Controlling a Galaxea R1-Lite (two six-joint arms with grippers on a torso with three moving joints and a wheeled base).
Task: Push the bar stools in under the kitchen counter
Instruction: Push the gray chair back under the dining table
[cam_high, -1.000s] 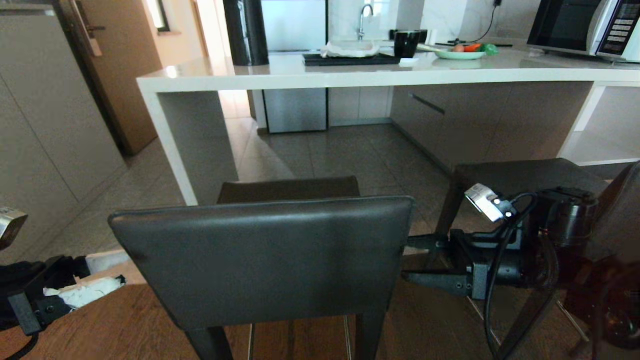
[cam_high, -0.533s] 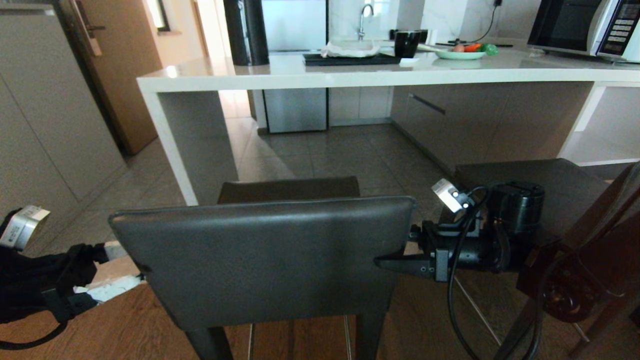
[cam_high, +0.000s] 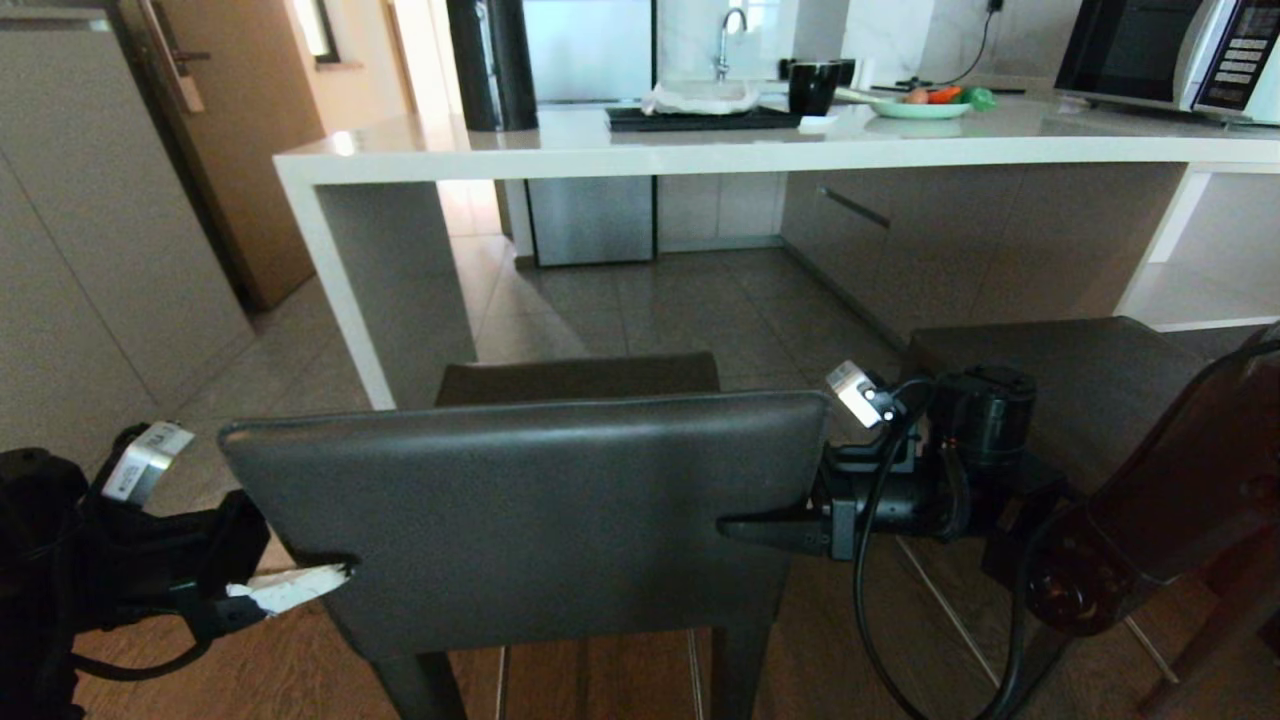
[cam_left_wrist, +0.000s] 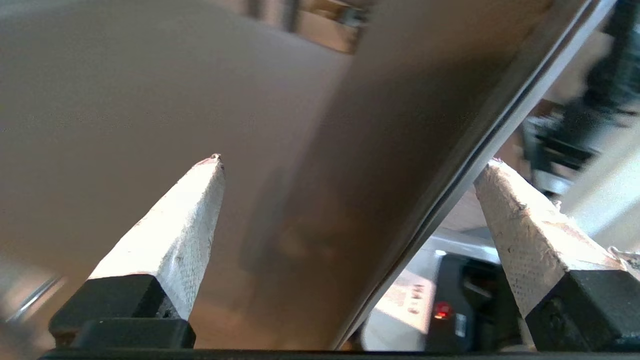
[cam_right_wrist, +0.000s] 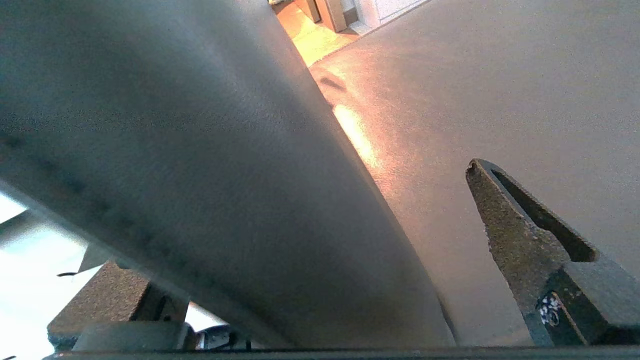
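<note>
No text can be read: the microwave (cam_high: 1165, 50) keypad and the wrist camera labels are too small.

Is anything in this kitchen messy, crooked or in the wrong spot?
The two bar stools aren't tucked in. The near stool stands well back from the kitchen counter, and so does the second stool on the right. The open left gripper and open right gripper straddle the near stool's backrest edges. Nothing looks spilled or broken.

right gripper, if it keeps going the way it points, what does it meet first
The stool's backrest: the right gripper points sideways with open jaws straddling the backrest's right edge. Beyond that, probably the left gripper at the opposite edge.
</note>
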